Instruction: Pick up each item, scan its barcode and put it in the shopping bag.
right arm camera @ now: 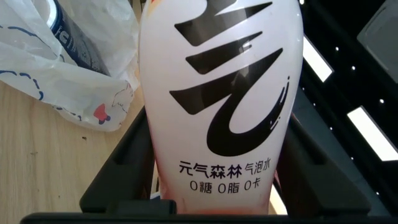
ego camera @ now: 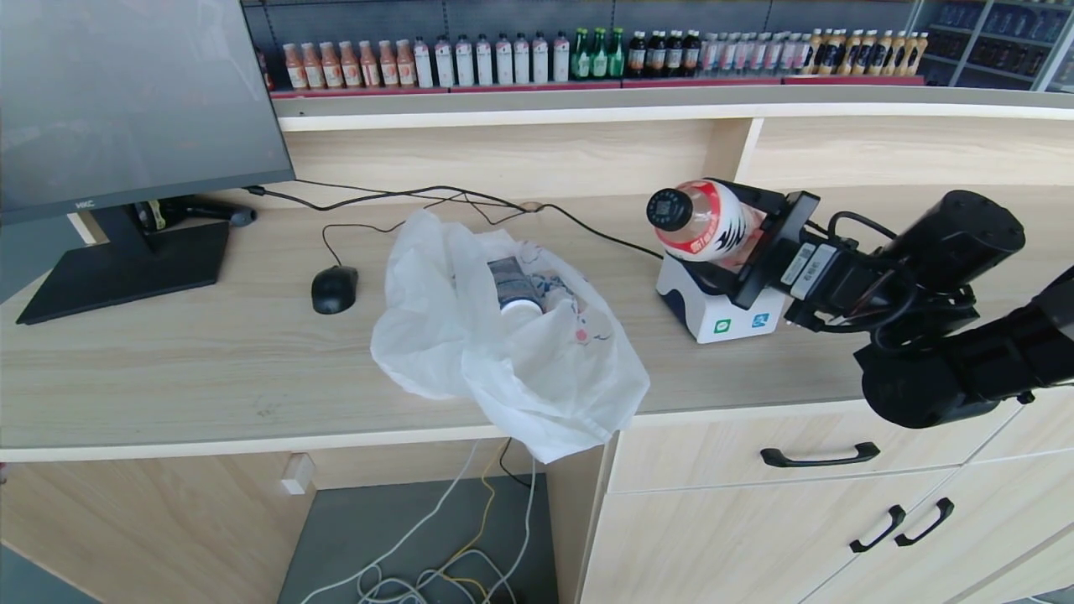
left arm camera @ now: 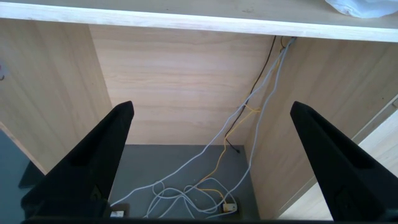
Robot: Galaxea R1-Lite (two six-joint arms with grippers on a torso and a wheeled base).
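Observation:
My right gripper (ego camera: 738, 239) is shut on a pale pink bottle (ego camera: 701, 220) with black and red markings, held tilted just above the white barcode scanner (ego camera: 713, 310) on the counter. The bottle's dark cap points toward the bag. Seen close in the right wrist view, the bottle (right arm camera: 221, 106) lies between the black fingers (right arm camera: 118, 174). A white plastic shopping bag (ego camera: 503, 335) lies open at the counter's middle with a dark-labelled container (ego camera: 513, 285) inside. The bag's edge (right arm camera: 56, 62) is beside the bottle. My left gripper (left arm camera: 211, 162) hangs open in front of the counter, facing loose cables.
A monitor (ego camera: 126, 92) on its stand occupies the counter's left, with a black mouse (ego camera: 334, 288) and cables (ego camera: 403, 200) nearby. Shelves of bottles (ego camera: 587, 54) line the back wall. Drawers with black handles (ego camera: 821, 457) sit under the counter's right side.

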